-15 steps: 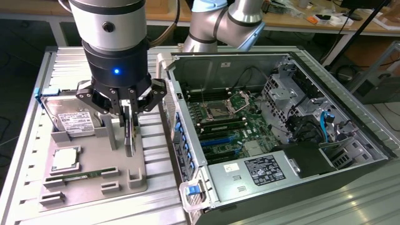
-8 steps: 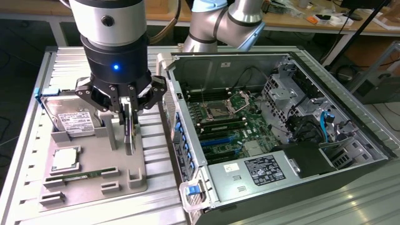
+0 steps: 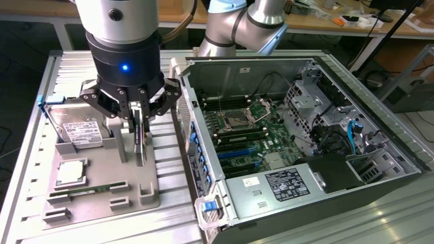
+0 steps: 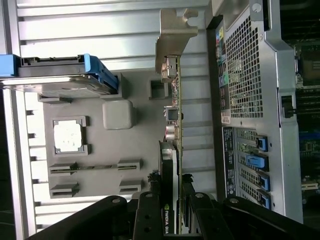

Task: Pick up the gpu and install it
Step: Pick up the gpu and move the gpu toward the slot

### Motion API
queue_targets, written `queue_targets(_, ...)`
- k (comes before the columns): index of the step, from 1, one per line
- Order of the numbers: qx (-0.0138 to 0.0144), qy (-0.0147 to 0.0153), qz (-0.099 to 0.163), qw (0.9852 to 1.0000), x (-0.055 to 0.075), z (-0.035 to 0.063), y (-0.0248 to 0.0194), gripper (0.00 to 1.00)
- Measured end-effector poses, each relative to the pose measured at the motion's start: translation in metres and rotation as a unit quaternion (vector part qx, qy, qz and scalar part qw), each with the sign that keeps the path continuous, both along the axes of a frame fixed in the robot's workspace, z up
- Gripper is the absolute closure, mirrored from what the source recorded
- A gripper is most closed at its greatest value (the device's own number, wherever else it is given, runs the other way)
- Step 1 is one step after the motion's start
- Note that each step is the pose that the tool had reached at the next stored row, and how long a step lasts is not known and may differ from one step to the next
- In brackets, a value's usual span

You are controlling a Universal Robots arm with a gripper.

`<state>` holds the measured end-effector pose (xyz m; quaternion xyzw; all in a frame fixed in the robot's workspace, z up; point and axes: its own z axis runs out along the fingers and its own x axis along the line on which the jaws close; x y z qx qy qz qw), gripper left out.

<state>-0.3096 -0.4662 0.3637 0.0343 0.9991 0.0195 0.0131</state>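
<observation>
Gpu (image 3: 140, 150): held on edge, clamped in closed gripper (image 3: 139, 124), centre-left of exterior view; long axis parallel to adj. PC case (image 3: 184, 109) wall.

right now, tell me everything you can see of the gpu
The gpu is a thin dark card standing on edge, clamped in the tool over the grey parts tray. A pale metal bracket caps one end; a black cooler with an Nvidia label sits on one face. Whether it touches the tray is unclear.

Arm (image 3: 123, 30) upright, dropping in from twelve o'clock.
Gripper (image 3: 140, 118) points toward six o'clock, its fingers nipped tight on the gpu (image 3: 140, 148).
</observation>
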Motion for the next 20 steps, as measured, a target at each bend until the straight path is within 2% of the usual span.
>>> queue_targets(20,0.0000,0.0000,0.000,1.0000,0.000,0.0122,0.0000,0.73)
